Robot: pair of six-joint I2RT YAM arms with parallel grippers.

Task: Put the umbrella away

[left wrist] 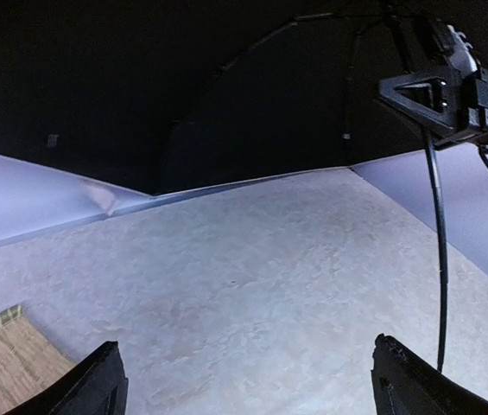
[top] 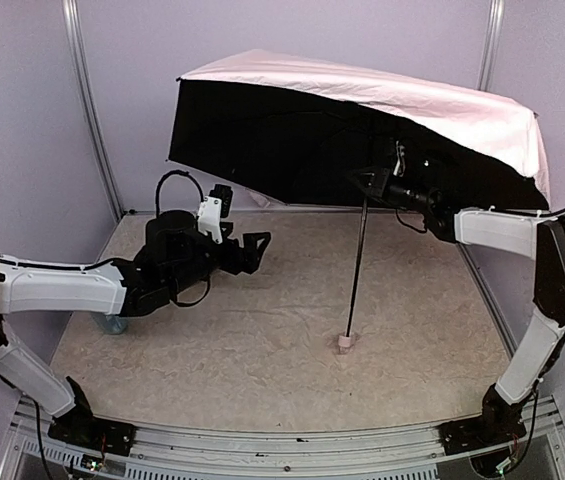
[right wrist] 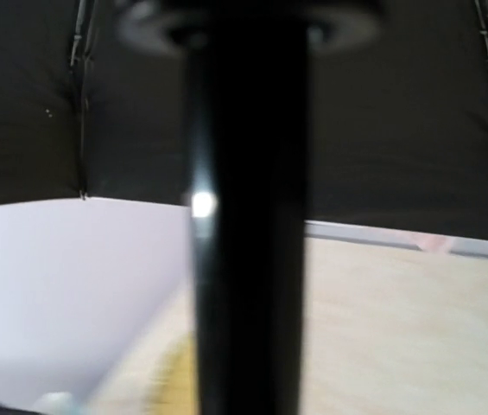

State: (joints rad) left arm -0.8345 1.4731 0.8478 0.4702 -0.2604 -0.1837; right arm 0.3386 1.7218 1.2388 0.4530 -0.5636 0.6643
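Plainly, the umbrella [top: 382, 95] stands open on the bench [top: 262, 340], right of centre; its pink handle [top: 346, 343] rests on the surface and the thin shaft [top: 357, 270] rises nearly upright; the canopy [top: 282, 150] tilts, pink side up, black lining facing the arms. The right claw [top: 364, 180] is clenched on the shaft just under the canopy. The left claw [top: 259, 250] is released, jaws spread wide; it hovers over the bench's left side, well apart from the shaft, pointing toward it. A corner of a woven tray [left wrist: 2, 363] shows low in the left wrist view.
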